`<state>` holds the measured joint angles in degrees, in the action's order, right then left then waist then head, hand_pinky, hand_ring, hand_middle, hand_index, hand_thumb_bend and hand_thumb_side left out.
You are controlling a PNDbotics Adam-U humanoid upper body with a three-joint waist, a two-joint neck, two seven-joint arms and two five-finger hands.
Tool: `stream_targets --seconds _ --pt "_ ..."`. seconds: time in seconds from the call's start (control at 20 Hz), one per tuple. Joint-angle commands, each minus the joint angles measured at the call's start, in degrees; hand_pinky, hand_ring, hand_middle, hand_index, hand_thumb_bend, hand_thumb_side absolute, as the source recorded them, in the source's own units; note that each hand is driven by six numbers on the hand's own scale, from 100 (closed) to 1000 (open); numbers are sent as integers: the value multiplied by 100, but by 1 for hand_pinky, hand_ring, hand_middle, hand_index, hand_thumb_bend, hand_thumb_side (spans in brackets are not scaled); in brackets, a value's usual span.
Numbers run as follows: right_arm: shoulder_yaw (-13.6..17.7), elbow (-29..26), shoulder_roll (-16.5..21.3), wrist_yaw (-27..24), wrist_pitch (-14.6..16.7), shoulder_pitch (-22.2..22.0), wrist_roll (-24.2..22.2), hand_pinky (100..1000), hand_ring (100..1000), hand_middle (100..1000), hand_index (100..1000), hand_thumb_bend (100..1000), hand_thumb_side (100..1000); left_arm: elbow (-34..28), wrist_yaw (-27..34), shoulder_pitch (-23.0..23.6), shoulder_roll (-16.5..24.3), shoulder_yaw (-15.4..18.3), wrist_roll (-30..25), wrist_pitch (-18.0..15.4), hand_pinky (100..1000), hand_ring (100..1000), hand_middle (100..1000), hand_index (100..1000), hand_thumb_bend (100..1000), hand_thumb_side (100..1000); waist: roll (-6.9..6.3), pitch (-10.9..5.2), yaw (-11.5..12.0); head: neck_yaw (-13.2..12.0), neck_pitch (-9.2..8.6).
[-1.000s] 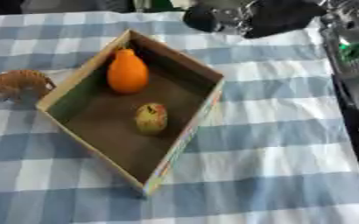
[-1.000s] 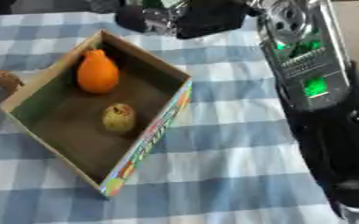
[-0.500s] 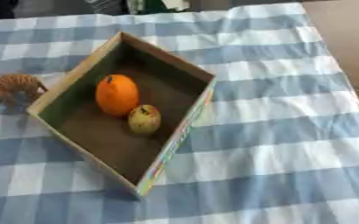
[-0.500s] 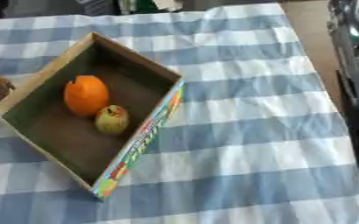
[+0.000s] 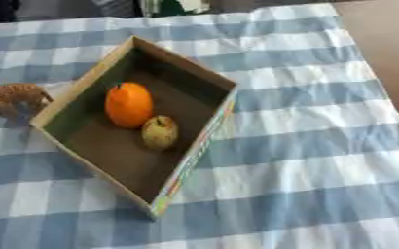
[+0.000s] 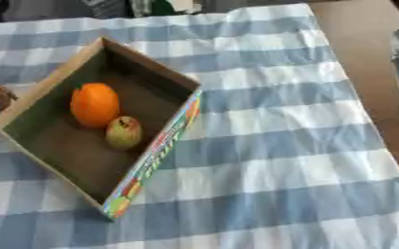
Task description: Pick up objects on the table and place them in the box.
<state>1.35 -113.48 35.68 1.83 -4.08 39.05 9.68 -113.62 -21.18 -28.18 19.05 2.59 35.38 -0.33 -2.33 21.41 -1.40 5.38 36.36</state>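
Still outside the box [image 5: 90,80]: a brown toy animal [image 5: 14,97], just beside the left wall on the table [image 5: 322,146]. Inside already, an orange [image 5: 129,103] touching a yellowish apple [image 5: 159,132]. Only the right hand's edge visible, both hands open; probably nearer the left arm's side.

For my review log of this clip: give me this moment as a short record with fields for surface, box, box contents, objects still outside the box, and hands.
surface: table under a blue and white checked cloth
box: open cardboard box, set askew on the cloth
box contents: orange and a yellow-green apple, side by side
outside the box: brown animal figure on the cloth at the box's left
hands: only the right one's edge shows
task state: figure not yet boxed
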Motion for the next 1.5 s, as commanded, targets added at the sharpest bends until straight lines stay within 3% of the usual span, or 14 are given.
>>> stream_targets --seconds 0.05,0.4,0.85,1.15,1.5 --pt "142 -112 153 -270 115 -81 239 738 877 686 848 100 625 -97 -326 -175 369 16 -47 229 505 645 617 785 100 751 19 -170 -5 -28 117" --pt "257 -112 173 -565 304 -387 357 732 871 666 835 100 621 -97 -1149 -414 868 31 -314 723 521 659 629 798 100 689 -4 -180 -5 -214 205" --pt "337 -112 185 -630 385 -485 441 732 867 657 828 100 629 237 -2041 -950 1440 -106 -1489 1104 537 670 640 801 100 611 -9 -157 -28 -424 74" --pt "352 -112 206 -636 396 -491 478 733 867 655 825 100 629 908 -2537 -1445 1747 -351 -2634 784 579 724 691 829 100 590 -13 -143 -61 -465 31" --pt "335 -112 214 -629 373 -494 470 733 867 653 824 100 626 2104 -3049 -2219 2006 -667 -4634 -174 659 777 739 866 100 622 -29 -160 -110 -420 50"
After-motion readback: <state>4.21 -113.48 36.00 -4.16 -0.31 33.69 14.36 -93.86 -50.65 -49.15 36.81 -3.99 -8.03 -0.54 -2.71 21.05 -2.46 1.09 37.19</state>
